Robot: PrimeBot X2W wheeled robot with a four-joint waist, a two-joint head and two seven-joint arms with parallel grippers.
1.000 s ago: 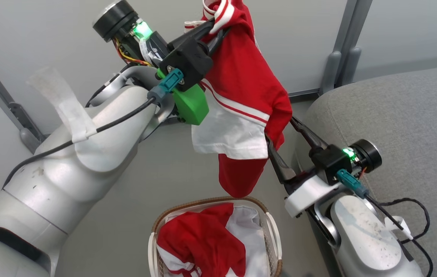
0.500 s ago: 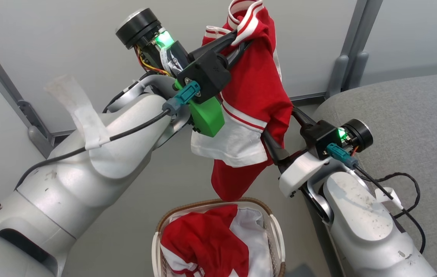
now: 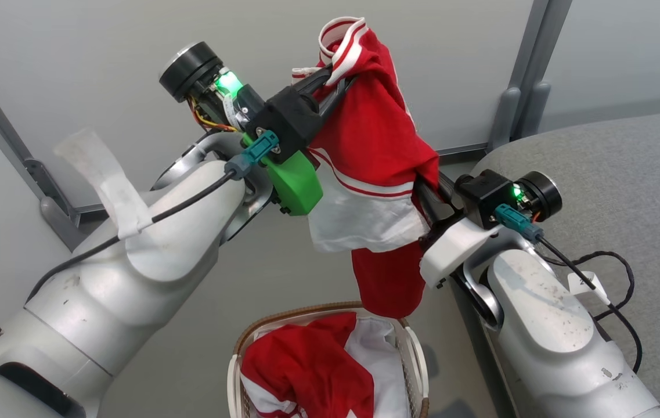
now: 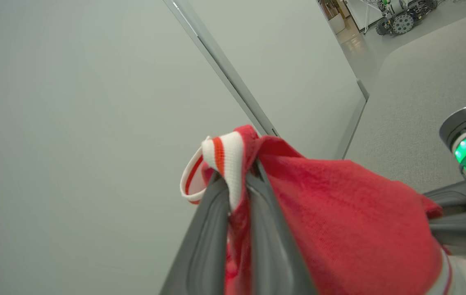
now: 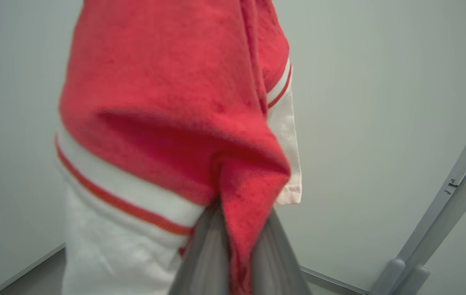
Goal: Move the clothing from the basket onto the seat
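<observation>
One red garment (image 3: pixel 370 133) with white stripes hangs in the air between both grippers, above the basket (image 3: pixel 283 318). My left gripper (image 3: pixel 332 81) is shut on its striped collar; in the left wrist view the fingers (image 4: pixel 212 229) pinch that collar (image 4: pixel 226 159). My right gripper (image 3: pixel 425 188) is shut on a red fold at the garment's lower right, and the right wrist view has that garment (image 5: pixel 167 102) bunched over the fingers (image 5: pixel 204 254). The second red garment (image 3: pixel 306 371) lies in the basket on the white liner (image 3: pixel 385 354). The grey seat (image 3: pixel 626 174) is on the right.
A pale wall panel with grey metal posts (image 3: pixel 515 110) stands behind. Grey floor (image 3: pixel 283 273) lies between the basket and the wall. A black cable (image 3: pixel 620 278) from the right arm rests on the seat's edge. A distant wheeled robot (image 4: pixel 401 20) stands beyond the seat.
My right gripper has risen and come closer to the left one, so the hanging garment bunches more and its lower end swings right. The view also shifted slightly.
</observation>
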